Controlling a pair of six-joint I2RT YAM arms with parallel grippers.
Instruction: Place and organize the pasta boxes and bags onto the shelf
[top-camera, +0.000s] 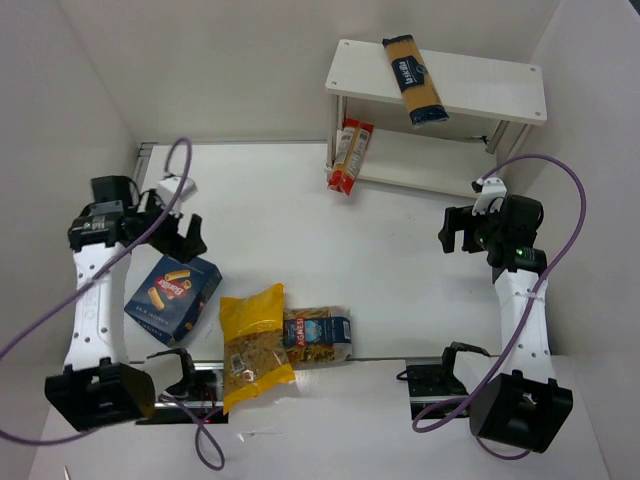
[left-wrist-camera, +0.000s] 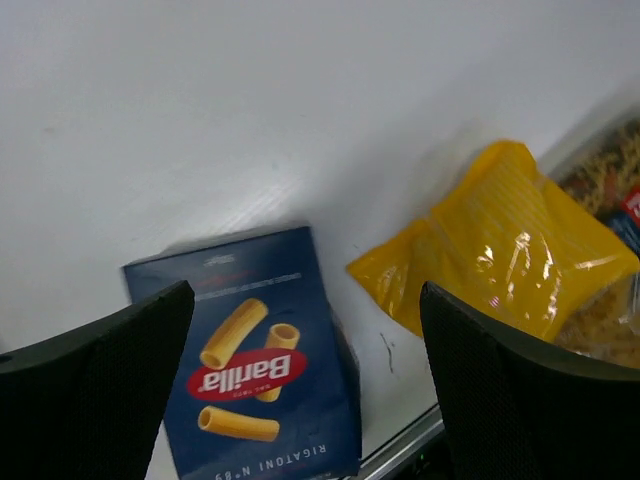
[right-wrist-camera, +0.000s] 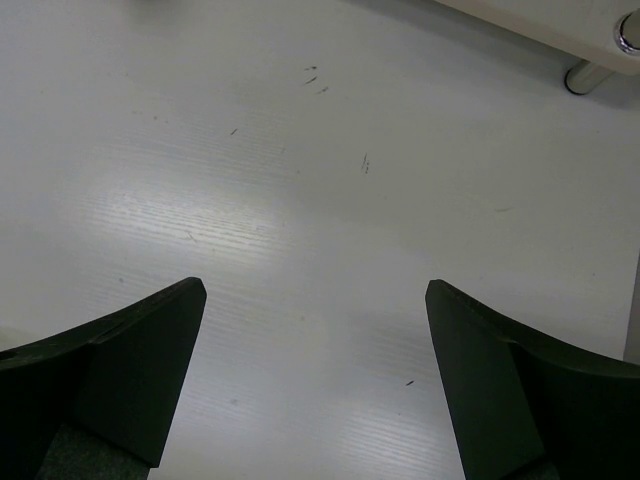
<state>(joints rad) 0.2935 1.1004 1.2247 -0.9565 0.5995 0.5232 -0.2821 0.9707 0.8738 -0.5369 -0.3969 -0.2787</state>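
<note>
**STEP IN HAND: APPROACH TO THE THIRD PACK**

1. Status. Two packs are on the shelf (top-camera: 480, 85) at the far right corner of the worktop (top-camera: 400, 260). The long spaghetti packet (top-camera: 413, 82) lies askew on the top tier. The narrow red-white packet (top-camera: 350, 156) leans out at the left end of the lower tier. Three packs remain to be shelved.

2. Left claw (left-wrist-camera: 305, 295). Fingers apart, holding nothing. It hovers over the dark blue box (left-wrist-camera: 262, 385), which lies flat near the left edge, towards the near corner.

3. Right claw (right-wrist-camera: 315, 290). Fingers apart, holding nothing, above bare worktop in front of the shelf's right end.

4. Next move, as judged. Lower the left claw to the yellow bag and close on it. The shelf is well apart from this arm, so a hand-over or a set-down at mid-worktop may be needed.

5. Clearances. The yellow bag (top-camera: 253, 345) lies just beside the box at the near edge and touches the clear blue-labelled bag (top-camera: 318, 338). The centre of the worktop is open. The right part of the top tier is bare.
</note>
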